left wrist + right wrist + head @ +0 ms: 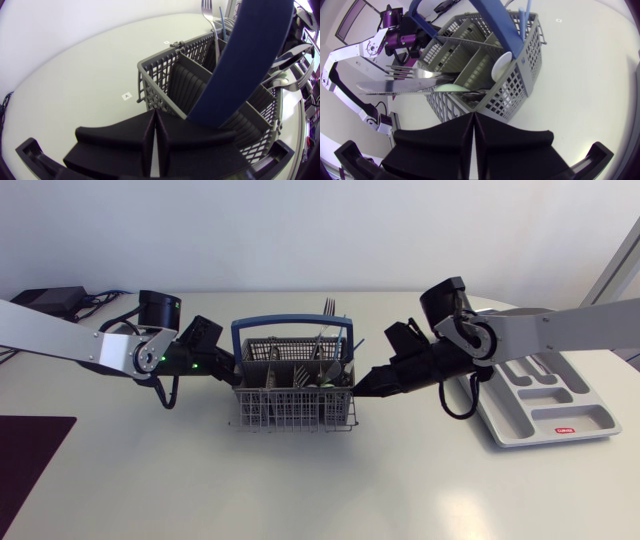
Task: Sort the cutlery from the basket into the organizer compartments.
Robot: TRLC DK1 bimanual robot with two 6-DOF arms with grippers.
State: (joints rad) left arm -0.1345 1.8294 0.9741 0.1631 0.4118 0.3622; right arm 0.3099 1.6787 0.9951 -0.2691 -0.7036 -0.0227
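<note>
A grey wire cutlery basket (295, 405) with a blue handle (290, 323) stands mid-table, holding forks, knives and spoons upright. My left gripper (232, 370) is shut and empty, its tips at the basket's left wall (165, 80). From the other side my right gripper (362, 387), also shut and empty, points at the basket's right wall (515, 95). In the right wrist view a fork (405, 72), a knife (395, 87) and a spoon (501, 65) stick out of the basket. The grey organizer (590, 420) lies at the right, under my right arm, its compartments bare.
A dark mat (30, 455) lies at the front left corner. A black device with cables (55, 298) sits at the back left. A small white label (126, 95) is stuck on the tabletop beside the basket.
</note>
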